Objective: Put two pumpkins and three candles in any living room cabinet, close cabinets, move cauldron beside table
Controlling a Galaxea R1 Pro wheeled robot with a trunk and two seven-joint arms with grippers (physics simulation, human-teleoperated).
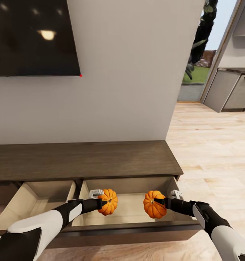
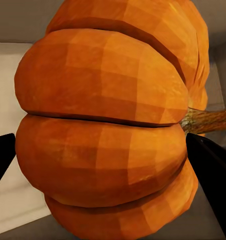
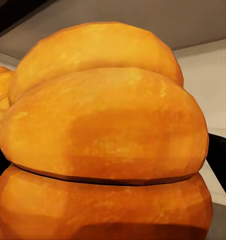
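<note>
Ahead of me: white wall (image 1: 129, 72), wall-mounted dark TV (image 1: 32, 36), light wood floor (image 1: 212, 145), grey kitchen units (image 1: 232, 90) far right.

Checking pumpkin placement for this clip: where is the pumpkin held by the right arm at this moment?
In the head view, the right gripper holds its pumpkin above the open right-hand drawer of the cabinet, apart from the left gripper's pumpkin.

A ribbed orange pumpkin (image 2: 107, 125) sits close against my camera, lying on its side with its brown stem (image 2: 210, 120) pointing sideways. The two dark fingers (image 2: 210, 175) of my left tool (image 2: 100, 165) press against opposite flanks of the fruit. Behind it, pale beige drawer walls (image 2: 7, 75) show, with a darker band above.
</note>
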